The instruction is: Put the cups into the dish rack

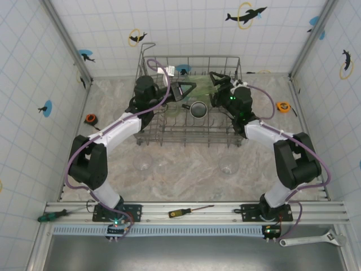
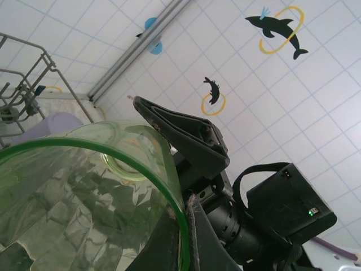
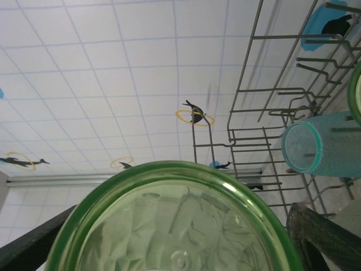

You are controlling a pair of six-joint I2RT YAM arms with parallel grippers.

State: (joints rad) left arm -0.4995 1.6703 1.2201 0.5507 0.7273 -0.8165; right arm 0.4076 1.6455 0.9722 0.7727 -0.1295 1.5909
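**Green cup caught between both grippers over the rack**

Orange marked the far left, where a tape measure (image 1: 90,118) lay on the table (image 1: 186,178) beside the left arm. Right of it, the left glass (image 1: 142,162) stood on the table, in front of the rack (image 1: 180,134).

The left gripper (image 1: 190,89) reached over the middle of the rack. Its jaws were pressed together on the wall of the green cup (image 1: 204,87). In the left wrist view its fingers (image 2: 194,243) pinched the cup's rim at the bottom of the picture. The lavender cup (image 2: 51,124) showed beyond the green one, near the rack's wires.

The mug (image 1: 198,109) sat mouth up inside the rack, on the near side of the two grippers.

The right gripper (image 1: 217,84) met the green cup from the other side. In the right wrist view its fingers (image 3: 321,237) were spread wide, with the cup's base between them. Whether the pads touched the cup could not be told. Further right in that view, the teal cup (image 3: 313,148) lay tilted among the rack's tines.

The right glass (image 1: 228,166) stood on the table in front of the rack. A second tape measure (image 1: 283,106) lay beside the rack's right end.
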